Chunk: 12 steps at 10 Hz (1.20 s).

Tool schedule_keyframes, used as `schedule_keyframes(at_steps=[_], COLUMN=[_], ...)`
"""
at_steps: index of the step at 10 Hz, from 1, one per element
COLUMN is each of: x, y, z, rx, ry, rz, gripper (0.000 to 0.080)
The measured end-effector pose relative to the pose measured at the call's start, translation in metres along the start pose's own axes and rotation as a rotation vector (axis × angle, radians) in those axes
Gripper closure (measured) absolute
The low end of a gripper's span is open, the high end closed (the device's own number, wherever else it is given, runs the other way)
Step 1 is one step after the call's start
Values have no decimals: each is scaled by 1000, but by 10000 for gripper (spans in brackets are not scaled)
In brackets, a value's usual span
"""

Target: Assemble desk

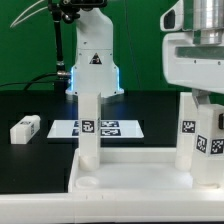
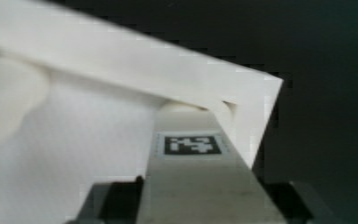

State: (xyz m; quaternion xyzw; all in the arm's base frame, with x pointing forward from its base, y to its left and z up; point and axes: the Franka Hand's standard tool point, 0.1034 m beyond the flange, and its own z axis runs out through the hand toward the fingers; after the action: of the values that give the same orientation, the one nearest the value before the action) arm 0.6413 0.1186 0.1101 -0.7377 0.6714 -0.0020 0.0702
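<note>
From the exterior view, the end effector [image 1: 197, 96] was clenched on the upright held leg [image 1: 196, 135] at the desk panel's [image 1: 130, 180] end on that view's right. A standing leg [image 1: 90, 125] rose from the panel's far corner on the view's left. A loose leg [image 1: 25, 127] lay on the tabletop [image 1: 40, 105] beyond the panel. In the wrist view, the end effector [image 2: 202, 205] clasped the held leg [image 2: 197, 165], tag showing, against the desk panel [image 2: 87, 80].

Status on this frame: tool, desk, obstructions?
Tool closed on upright leg at desk top. Second and third legs standing on the top; fourth leg loose on table. Nothing in the way.
</note>
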Motion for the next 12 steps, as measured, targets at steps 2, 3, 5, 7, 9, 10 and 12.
schedule_keyframes(at_steps=[2, 3, 5, 7, 9, 10, 12], x=[4, 2, 3, -3, -10, -10, -7], y=[1, 1, 1, 3, 6, 6, 6], z=[0, 0, 1, 3, 6, 7, 7], rx=[47, 46, 46, 34, 16, 28, 27], ry=[-50, -51, -50, -32, -32, -24, -16], rz=[172, 194, 200, -84, -336, -403, -541], gripper=[509, 509, 509, 247, 158, 158, 151])
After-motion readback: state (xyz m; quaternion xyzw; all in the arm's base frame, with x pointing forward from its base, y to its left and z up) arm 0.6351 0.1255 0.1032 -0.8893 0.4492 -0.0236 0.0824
